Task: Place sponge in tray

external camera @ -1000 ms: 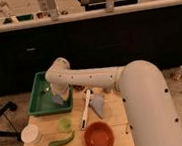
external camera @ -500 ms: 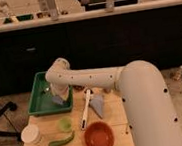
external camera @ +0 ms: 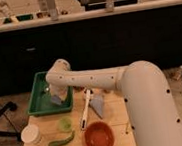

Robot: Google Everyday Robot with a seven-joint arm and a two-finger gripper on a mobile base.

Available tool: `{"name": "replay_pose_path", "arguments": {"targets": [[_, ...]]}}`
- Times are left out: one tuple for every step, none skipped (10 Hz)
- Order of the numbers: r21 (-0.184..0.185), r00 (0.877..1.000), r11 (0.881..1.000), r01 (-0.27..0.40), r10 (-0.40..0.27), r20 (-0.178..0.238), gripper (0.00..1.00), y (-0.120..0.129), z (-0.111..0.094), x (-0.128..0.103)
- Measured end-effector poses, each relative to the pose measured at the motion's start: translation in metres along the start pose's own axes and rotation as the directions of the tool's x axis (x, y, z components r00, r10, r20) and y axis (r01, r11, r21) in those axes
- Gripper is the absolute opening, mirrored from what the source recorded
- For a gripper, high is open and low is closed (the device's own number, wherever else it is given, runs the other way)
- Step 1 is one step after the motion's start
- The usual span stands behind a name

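Observation:
The green tray (external camera: pixel 38 102) sits at the back left of the wooden table. The small blue sponge (external camera: pixel 56 99) is at my gripper's fingers, over the tray's right part. The gripper reaches down over the tray from the right at the end of the white arm (external camera: pixel 90 80) and touches the sponge. I cannot tell whether the sponge rests on the tray floor.
On the table (external camera: pixel 115 118) are a white cup (external camera: pixel 31 133), a small green round object (external camera: pixel 65 123), a green pepper-like piece (external camera: pixel 60 141), an orange bowl (external camera: pixel 98 137), a white long-handled utensil (external camera: pixel 85 109) and a flat grey-blue triangular piece (external camera: pixel 98 107). A dark counter runs behind.

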Motion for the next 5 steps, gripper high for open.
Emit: {"name": "replay_pose_path", "arguments": {"targets": [[0.016,1.0,1.0,0.007,-0.007,0.011,0.0,-0.0005,0.0001,-0.0006],[0.032,1.0,0.999,0.015,-0.016,0.021,0.0,-0.0011,0.0003,-0.0013],[0.045,0.999,0.999,0.022,-0.024,0.029,0.0,-0.0017,0.0003,-0.0019],[0.062,0.998,0.997,0.038,-0.041,0.044,0.0,-0.0023,0.0015,-0.0037],[0.072,0.997,0.997,0.043,-0.047,0.055,0.0,-0.0042,0.0028,-0.004]]}}
